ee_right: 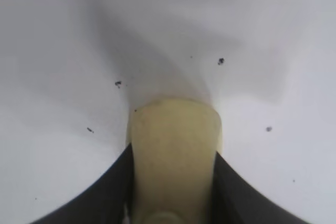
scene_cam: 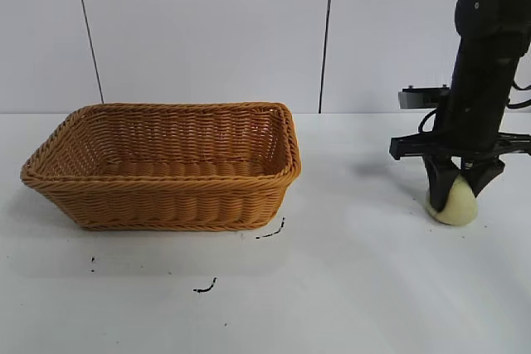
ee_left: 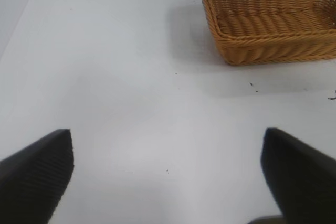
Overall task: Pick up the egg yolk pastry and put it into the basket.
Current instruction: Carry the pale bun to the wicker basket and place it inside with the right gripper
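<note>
Noting smooth matte cream dome, egg yolk pastry (scene_cam: 455,202); you're clamping it w/ right gripper (scene_cam: 453,190), well apart from woven wicker basket (scene_cam: 166,172). Left gripper (ee_left: 167,174) fingers apart.

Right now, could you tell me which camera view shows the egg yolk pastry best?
The exterior view: the whole egg yolk pastry shows, pinched by the right gripper, with the basket for context. The right wrist view shows it close but cropped between the fingers. The left wrist view misses it.
</note>
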`<state>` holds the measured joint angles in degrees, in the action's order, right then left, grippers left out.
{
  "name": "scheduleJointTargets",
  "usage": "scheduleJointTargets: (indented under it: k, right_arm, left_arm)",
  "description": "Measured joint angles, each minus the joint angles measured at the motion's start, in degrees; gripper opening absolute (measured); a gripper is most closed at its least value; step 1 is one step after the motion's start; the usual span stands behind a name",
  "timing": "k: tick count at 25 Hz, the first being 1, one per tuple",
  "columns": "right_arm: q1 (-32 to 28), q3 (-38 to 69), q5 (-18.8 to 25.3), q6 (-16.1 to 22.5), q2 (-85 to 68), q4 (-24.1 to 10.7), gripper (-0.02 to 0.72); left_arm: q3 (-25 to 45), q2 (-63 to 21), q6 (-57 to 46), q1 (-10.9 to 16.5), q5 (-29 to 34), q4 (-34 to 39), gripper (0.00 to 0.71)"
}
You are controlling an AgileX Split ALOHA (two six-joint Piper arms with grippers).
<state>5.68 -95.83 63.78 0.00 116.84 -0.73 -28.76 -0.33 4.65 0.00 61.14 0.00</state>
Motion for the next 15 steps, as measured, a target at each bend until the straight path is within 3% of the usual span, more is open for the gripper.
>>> scheduleJointTargets:
  k: [5, 15]
  right_arm:
    - [0.0, -7.62, 2.98, 0.0, -2.23, 0.05, 0.246]
    - [1.42, -12.72, 1.43, 0.0, -2.23, 0.73, 0.245]
  left_arm:
    - [0.0, 0.0, 0.0, 0.0, 0.0, 0.0, 0.697]
    - [0.0, 0.0, 0.0, 0.0, 0.0, 0.0, 0.697]
